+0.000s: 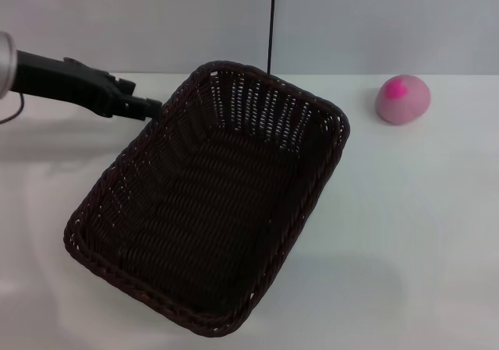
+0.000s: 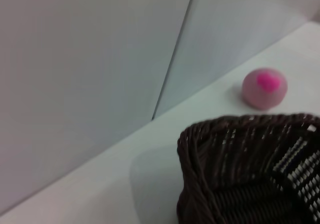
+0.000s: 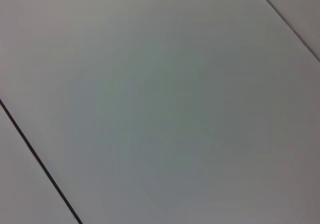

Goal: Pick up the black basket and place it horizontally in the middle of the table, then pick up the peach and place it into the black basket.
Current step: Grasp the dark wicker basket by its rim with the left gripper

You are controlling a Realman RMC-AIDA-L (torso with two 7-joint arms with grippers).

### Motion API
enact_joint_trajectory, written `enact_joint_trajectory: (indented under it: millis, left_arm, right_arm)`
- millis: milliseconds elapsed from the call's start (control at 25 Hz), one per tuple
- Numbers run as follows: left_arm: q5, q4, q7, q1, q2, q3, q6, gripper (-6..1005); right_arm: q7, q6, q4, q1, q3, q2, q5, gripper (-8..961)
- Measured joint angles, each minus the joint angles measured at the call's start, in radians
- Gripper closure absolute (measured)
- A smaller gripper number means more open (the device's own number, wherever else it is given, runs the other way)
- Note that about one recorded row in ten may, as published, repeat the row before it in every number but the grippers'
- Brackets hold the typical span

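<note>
On the plain white worktop, the left gripper reaches the black basket at its far-left rim; its jaws stand part open. The basket lies diagonally mid-table. The peach sits far right, by the pale panelled wall.

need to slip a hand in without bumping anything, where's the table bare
Bare white table lies right of the black basket, in front of the peach. Another bare strip lies at the basket's front left. Crowded: the basket's far-left rim, where the left tool meets it.
</note>
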Motion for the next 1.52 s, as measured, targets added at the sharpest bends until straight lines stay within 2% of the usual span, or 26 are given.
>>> enact_joint_trajectory:
  millis: [120,640,1520]
  left_arm:
    - [0.015,-0.004,-0.029,-0.002,0.000,0.057,-0.024,360]
    - [0.020,-0.004,-0.076,-0.006,-0.002,0.159,-0.036,362]
    - [0.059,-0.026,-0.097,0.000,-0.005,0.237,-0.070,370]
  right_arm:
    - [0.000,0.003,0.000,0.001,0.000,0.000,0.002,347]
    - [0.000,0.012,0.000,0.003,0.000,0.000,0.005,347]
    - [0.000,0.013,0.000,-0.005,0.008,0.000,0.008,347]
